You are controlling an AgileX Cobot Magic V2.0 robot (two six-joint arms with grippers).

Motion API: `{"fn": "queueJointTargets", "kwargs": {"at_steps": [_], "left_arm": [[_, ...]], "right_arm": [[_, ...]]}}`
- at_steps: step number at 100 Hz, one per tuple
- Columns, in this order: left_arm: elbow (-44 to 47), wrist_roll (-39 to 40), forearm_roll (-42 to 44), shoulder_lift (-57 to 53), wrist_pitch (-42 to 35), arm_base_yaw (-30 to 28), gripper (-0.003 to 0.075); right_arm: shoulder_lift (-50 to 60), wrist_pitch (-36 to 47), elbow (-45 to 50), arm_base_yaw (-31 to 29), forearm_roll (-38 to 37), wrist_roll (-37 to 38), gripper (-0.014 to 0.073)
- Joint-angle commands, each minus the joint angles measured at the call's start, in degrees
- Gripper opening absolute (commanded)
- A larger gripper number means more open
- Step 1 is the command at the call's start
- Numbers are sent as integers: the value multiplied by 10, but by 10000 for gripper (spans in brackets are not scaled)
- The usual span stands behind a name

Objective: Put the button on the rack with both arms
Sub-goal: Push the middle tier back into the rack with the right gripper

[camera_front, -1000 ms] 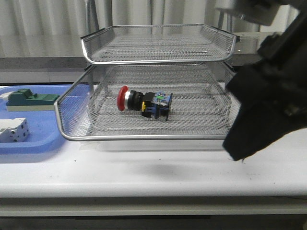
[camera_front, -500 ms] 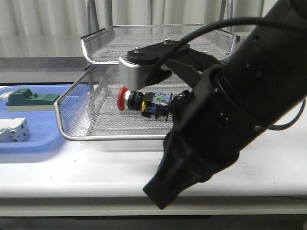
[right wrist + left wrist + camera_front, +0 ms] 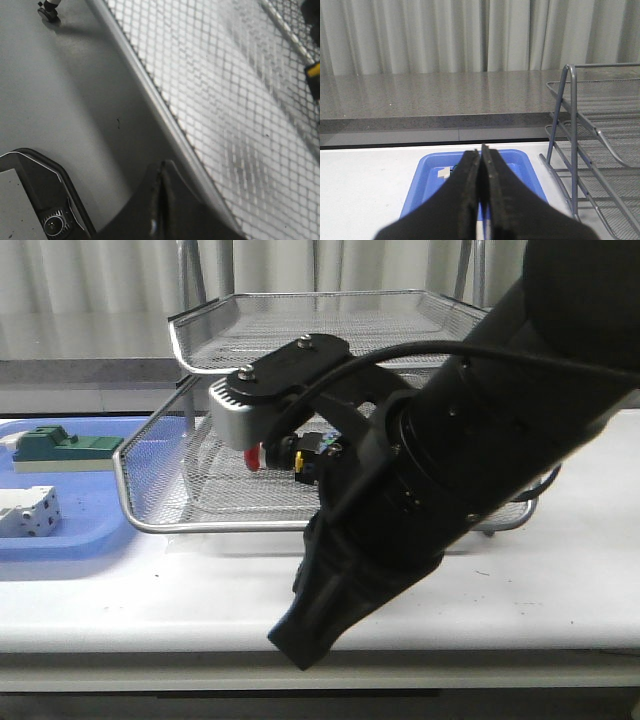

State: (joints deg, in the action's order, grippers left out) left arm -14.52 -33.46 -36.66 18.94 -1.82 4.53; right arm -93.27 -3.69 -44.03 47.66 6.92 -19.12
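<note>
Right arm (image 3: 450,480): the biggest shape in the front view, crossing in front of the rack and hiding most of its right half.

Rack (image 3: 160,510): mesh trays; the landmark for all below. The lower tray is pulled forward, its front rim toward the camera.

Blue tray (image 3: 60,540): just left of the rack, touching or nearly touching its rim. It holds a green block (image 3: 60,447) and a white block (image 3: 28,512).

Button (image 3: 290,453): lies on its side on the rack's lower tray, red cap toward the left, partly hidden by the arm.

Right gripper (image 3: 161,200): fingers closed together with nothing between them, just outside the rack's front rim, over the table.

Left gripper (image 3: 481,185): fingers pressed together, empty, left of the rack and held back in front of the blue tray.

Risks: the arm's bulk sits close to the lower tray; a swing could catch the rim, shifting the rack or rolling the button. The closed fingertips could snag the mesh if driven forward.

Room: bare table in front of the rack gives space to pull back. Between the trays there is little headroom.
</note>
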Motion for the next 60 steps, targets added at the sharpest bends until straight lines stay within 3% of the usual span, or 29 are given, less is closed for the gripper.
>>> {"fn": "queueJointTargets", "kwargs": {"at_steps": [1,60], "left_arm": [[-16,5,-3,3,-38,-1,-20],[-16,5,-3,3,-38,-1,-20]], "right_arm": [[15,46,-26,-13,-16,-5,-66],[-39,47,-123,-150,-54,-5,-66]]}}
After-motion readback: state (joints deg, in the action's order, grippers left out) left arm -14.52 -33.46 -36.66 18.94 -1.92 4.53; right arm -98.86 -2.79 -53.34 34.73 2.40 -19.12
